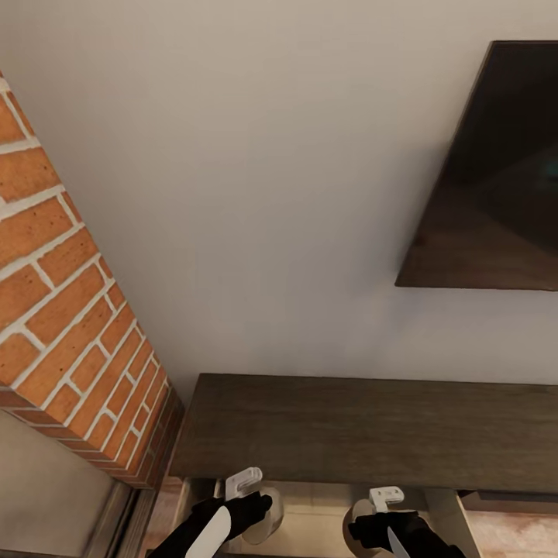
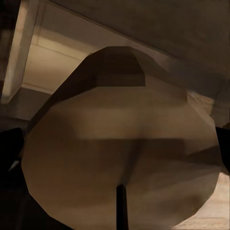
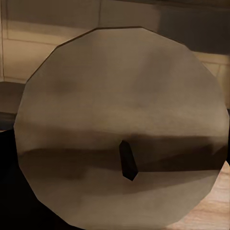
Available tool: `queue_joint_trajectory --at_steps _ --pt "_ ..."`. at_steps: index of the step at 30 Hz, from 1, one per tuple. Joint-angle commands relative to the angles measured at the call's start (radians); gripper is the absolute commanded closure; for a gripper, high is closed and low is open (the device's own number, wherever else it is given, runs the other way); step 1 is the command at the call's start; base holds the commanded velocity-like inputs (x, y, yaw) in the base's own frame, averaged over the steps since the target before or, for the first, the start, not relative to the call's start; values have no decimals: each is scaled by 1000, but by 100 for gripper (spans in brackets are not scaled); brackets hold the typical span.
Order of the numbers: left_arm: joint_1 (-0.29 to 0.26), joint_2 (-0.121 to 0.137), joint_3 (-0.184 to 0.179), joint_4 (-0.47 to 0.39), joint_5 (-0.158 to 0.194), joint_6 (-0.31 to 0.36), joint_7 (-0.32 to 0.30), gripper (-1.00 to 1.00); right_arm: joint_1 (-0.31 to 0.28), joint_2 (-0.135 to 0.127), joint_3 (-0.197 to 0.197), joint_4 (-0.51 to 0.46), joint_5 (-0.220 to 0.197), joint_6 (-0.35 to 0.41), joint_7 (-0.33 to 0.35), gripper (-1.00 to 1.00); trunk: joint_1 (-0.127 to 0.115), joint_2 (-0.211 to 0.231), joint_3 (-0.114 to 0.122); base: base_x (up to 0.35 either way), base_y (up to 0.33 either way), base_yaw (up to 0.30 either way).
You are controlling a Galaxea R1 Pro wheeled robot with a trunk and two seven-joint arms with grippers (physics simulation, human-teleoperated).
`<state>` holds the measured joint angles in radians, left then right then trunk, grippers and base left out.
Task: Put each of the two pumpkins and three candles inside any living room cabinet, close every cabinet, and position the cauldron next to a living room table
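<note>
The dark-brown cabinet [image 1: 372, 426] runs along the wall below me, and a drawer with a pale inside [image 1: 318, 515] stands pulled out under its top. My left gripper [image 1: 260, 515] is shut on a beige candle [image 1: 271, 525] over the drawer's left part. In the left wrist view that candle [image 2: 124, 143] sits close up, wick toward the camera, with dark fingers [image 2: 9, 153] at its sides. My right gripper [image 1: 370, 528] is shut on a second beige candle [image 1: 353, 525] over the drawer's right part. The right wrist view shows that candle's round top [image 3: 120, 124] and dark wick.
A red brick fireplace column [image 1: 70, 310] stands at the left, right beside the cabinet's end. A dark wall-mounted television [image 1: 496, 178] hangs above the cabinet at the right. Wooden floor [image 1: 511, 535] shows beside the drawer.
</note>
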<state>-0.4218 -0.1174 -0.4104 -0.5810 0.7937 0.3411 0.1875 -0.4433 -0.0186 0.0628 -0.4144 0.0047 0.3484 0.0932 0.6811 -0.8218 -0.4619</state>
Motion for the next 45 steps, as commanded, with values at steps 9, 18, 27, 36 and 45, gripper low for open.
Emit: queue_joint_trajectory --at_steps 9,18,27,36,45 --pt "0 -2 -1 -2 4 -4 103 100 0 0 0 0 -1 -2 -1 100 35 -63 -27 0 0 -41" --pt "0 -4 -1 -2 4 -5 103 100 0 0 0 0 -1 -2 -1 100 69 -126 -53 0 0 -67" --pt "6 -1 -4 1 10 -13 96 100 -6 8 2 -6 0 -11 7 100 100 -182 -78 0 0 0" --pt "14 23 -7 -10 -4 -16 101 100 -37 19 -1 -37 -1 3 18 100 100 -182 -78 0 0 0" --pt "14 25 -8 -12 -4 -16 102 100 -39 20 -3 -35 -2 6 14 100 100 -182 -78 0 0 0"
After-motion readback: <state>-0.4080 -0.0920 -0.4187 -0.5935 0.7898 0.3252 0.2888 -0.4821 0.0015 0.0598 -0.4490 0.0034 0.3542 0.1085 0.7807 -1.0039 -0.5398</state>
